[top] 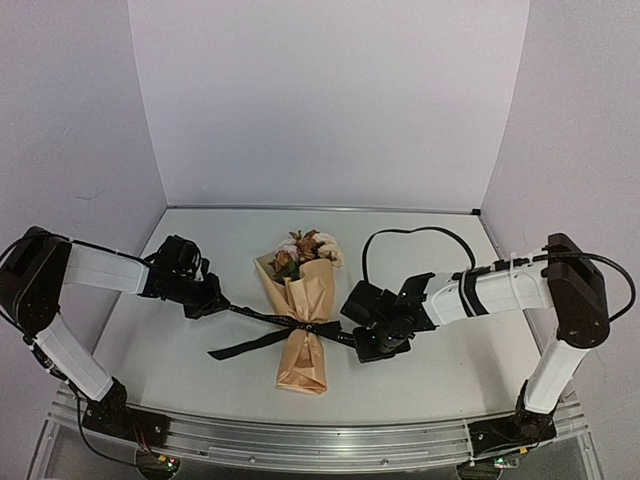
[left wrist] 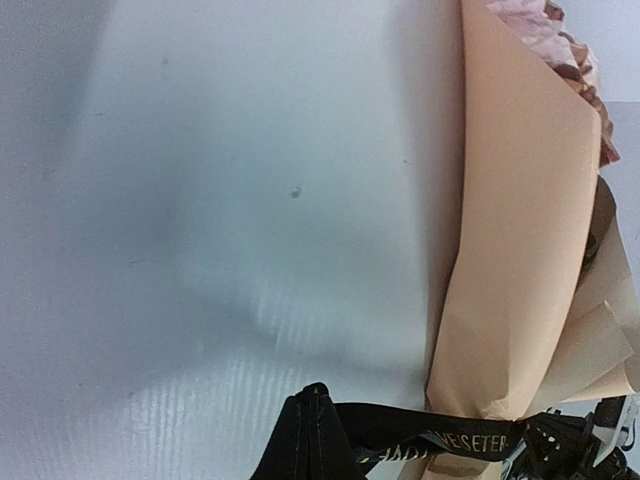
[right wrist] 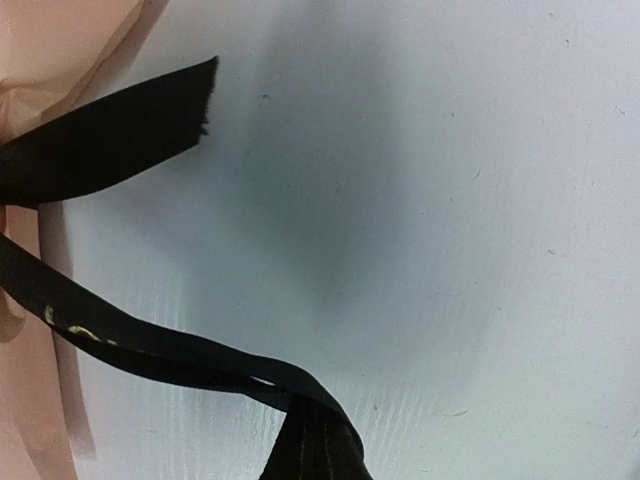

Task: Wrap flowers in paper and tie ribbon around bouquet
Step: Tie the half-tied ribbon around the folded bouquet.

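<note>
Left claw [top: 208, 300] pinched on long narrow black lettered ribbon [top: 255, 314], centre-left; right claw [top: 362, 340] likewise, centre-right. Tan kraft-paper cone bouquet [top: 305, 290] mid-frame, ribbon crossing waist. I judge ribbon limp, slippery; paper light, crushable. I'd grip ribbon ends only.

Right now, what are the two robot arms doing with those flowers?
The flowers are already wrapped in brown paper, lying on the table. A black ribbon crosses the paper's middle. The left pincer and the right pincer each pinch the ribbon, one on either side.
</note>
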`<state>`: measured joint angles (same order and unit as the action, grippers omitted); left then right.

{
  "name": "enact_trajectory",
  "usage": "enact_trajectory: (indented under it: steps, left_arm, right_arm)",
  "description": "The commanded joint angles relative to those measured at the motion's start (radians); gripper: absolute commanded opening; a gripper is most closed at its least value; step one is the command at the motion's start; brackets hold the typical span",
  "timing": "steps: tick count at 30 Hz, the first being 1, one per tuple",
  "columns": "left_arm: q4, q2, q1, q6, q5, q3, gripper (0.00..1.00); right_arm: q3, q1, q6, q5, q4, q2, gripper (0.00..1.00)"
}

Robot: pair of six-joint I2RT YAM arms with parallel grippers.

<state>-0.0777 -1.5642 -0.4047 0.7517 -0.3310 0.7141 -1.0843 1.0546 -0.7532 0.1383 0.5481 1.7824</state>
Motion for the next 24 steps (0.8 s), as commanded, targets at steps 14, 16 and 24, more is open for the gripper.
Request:
enact_trajectory:
  steps: [14,16,24]
  left_arm:
    - [0.034,0.026,0.174,0.053,-0.001,-0.068,0.00]
    - [0.040,0.031,0.189,0.055,-0.008,-0.074,0.00]
    - [0.035,0.031,0.215,0.058,-0.011,-0.073,0.00]
  right_arm:
    - [0.057,-0.088,-0.029,0.024,0.045,-0.025,0.00]
    - [0.059,-0.093,-0.030,0.030,0.048,-0.030,0.00]
    - [0.067,-0.115,-0.039,0.069,0.061,-0.058,0.00]
